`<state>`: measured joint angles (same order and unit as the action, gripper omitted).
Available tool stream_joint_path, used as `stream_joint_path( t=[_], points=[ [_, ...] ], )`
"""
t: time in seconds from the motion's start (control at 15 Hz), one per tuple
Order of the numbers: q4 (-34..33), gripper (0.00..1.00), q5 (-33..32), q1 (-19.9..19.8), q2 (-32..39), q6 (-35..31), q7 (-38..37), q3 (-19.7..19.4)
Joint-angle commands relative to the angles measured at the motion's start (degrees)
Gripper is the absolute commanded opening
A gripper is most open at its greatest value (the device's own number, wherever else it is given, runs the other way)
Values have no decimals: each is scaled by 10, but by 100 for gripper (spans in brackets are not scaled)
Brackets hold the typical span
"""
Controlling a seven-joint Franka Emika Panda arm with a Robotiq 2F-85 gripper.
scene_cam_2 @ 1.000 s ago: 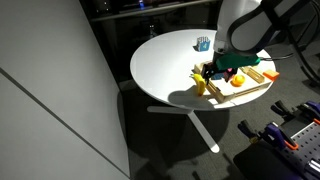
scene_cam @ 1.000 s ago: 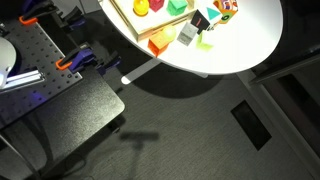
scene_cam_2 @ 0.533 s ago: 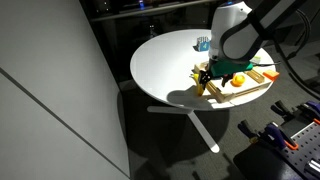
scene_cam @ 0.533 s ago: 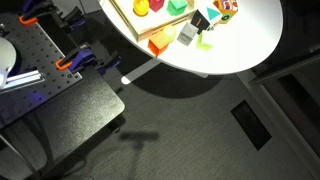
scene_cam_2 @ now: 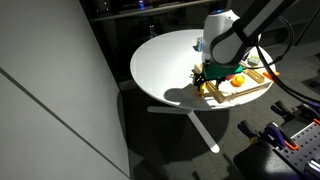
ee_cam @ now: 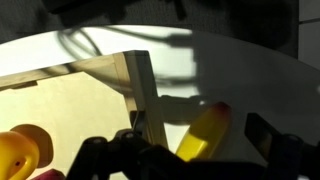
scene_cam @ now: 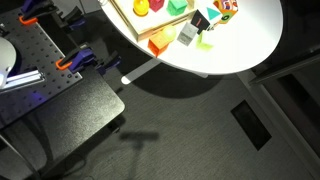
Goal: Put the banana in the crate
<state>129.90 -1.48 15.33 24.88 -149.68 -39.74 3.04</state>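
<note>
**Tech A:** Item count?

**Tech B:** One banana [ee_cam: 200, 138], one crate [ee_cam: 140, 85], one arm [scene_cam_2: 238, 35], one end effector [ee_cam: 190, 160]. Inside the crate, in the wrist view, one round orange-yellow toy [ee_cam: 20, 150]. In an exterior view, loose on the worktop [scene_cam: 240, 35] beside the crate: one grey-white block [scene_cam: 188, 34], one green block [scene_cam: 207, 41], one orange piece [scene_cam: 158, 45].

**Tech A:** Materials and shapes?

**Tech B:** Banana: yellow, smooth, elongated, with a reddish tip. Crate: pale wood, thin flat boards, square corner, open top. Worktop: round, white, matte. Blocks: solid colours, straight edges.

**Tech A:** Banana location?

**Tech B:** Flat on the worktop, outside the crate, just beside the outer face of the crate wall at its corner. Both close to the worktop edge.

**Tech A:** Arm pose and end effector state?

**Tech B:** Arm bent over the worktop, reaching down from above, wrist aimed at the banana. End effector low over the surface. Fingers [ee_cam: 100, 158] spread wide, with the banana between them. Clear gap on one side of the banana. Other side too dark to judge contact.
</note>
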Motion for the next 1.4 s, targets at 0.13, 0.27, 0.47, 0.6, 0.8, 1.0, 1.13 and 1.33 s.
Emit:
stream_joint_path(
  t=[0.13, 0.27, 0.47, 0.6, 0.8, 1.0, 1.13, 1.33],
  points=[
    [-45, 100, 4, 20, 42, 8, -2, -15],
    [-55, 100, 4, 25, 53, 9, -3, -18],
    [-66, 100, 3, 30, 67, 10, -5, -24],
    [-73, 74, 2, 34, 74, 12, -7, -29],
    [-79, 49, 1, 40, 75, 17, -8, -36],
    [-76, 25, 4, 40, 59, 27, -4, -36],
    [-73, 10, 2, 41, 46, 40, -4, -35],
    [-64, 10, -1, 39, 23, 57, -2, -33]
  ],
)
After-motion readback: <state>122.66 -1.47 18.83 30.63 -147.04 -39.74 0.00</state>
